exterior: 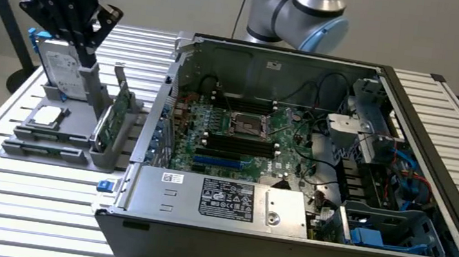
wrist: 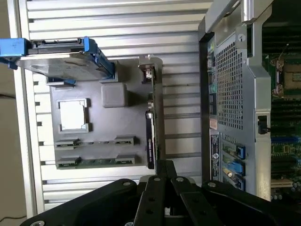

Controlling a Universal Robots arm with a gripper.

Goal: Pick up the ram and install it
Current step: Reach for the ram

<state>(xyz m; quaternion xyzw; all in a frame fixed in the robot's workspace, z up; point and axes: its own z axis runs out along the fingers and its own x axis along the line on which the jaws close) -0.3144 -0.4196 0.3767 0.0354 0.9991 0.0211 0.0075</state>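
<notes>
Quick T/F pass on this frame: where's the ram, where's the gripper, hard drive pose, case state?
1. The ram sits in the grey holder, outside the case. True.
2. The gripper is inside the case. False: it hangs over the holder, on the expansion card's side.
3. The hard drive lies flat. False: it stands on edge in the holder.
4. The case is open, with the motherboard exposed. True.

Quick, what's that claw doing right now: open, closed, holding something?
Gripper: closed, holding nothing; it hangs over the expansion card's side of the holder.
</notes>
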